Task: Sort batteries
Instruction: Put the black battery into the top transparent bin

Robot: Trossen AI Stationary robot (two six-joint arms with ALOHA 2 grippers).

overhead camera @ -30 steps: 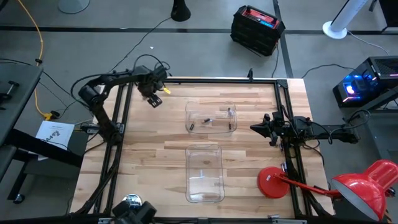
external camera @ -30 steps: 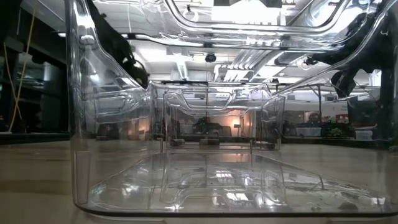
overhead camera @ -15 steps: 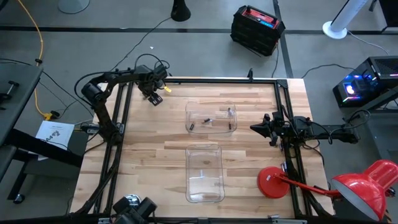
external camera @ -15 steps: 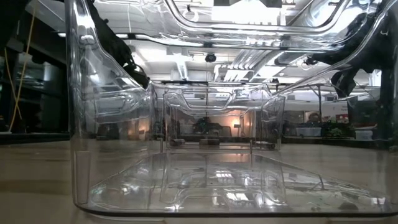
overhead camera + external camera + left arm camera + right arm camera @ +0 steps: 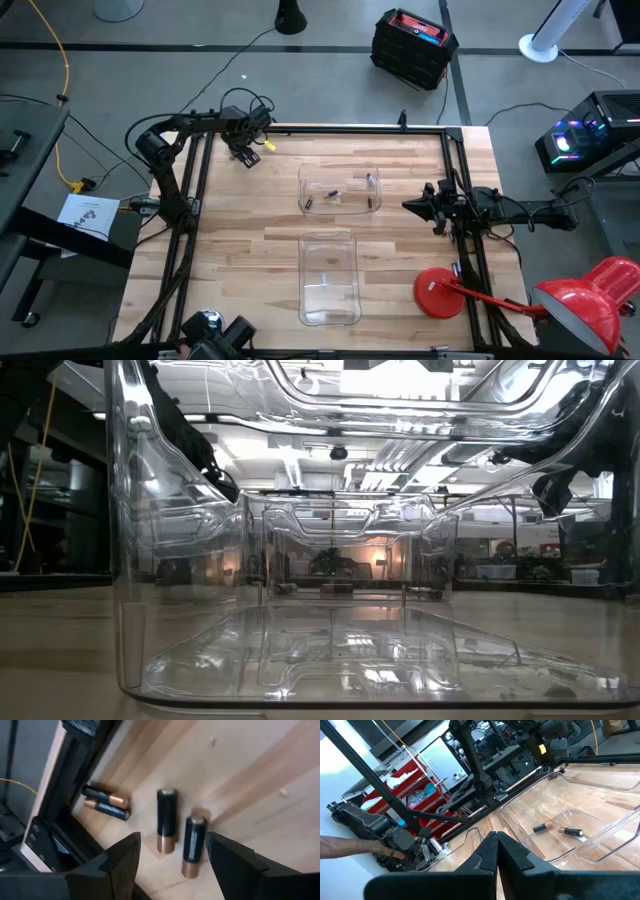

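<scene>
My left gripper (image 5: 243, 152) hangs open over the table's far left corner, pointing steeply down. Below it, in the left wrist view, several black-and-copper batteries lie on the wood: one (image 5: 166, 820) and another (image 5: 192, 846) between the open fingers' line, and two more (image 5: 106, 803) against the black frame rail. My left gripper (image 5: 172, 867) touches none of them. The far clear bin (image 5: 340, 168) holds several batteries (image 5: 542, 826). My right gripper (image 5: 415, 205) is shut and parked level at the table's right side.
A second clear bin (image 5: 330, 240) stands nearer the front edge; its wall (image 5: 130, 560) fills the low view. A red lamp base (image 5: 438, 292) sits at the near right. The black frame rail (image 5: 75, 785) borders the batteries. A person's hand (image 5: 350, 845) shows beyond the table.
My left gripper has sunk a little toward the table's far left corner and tipped more steeply down, staying open. The batteries and bins have not moved.
</scene>
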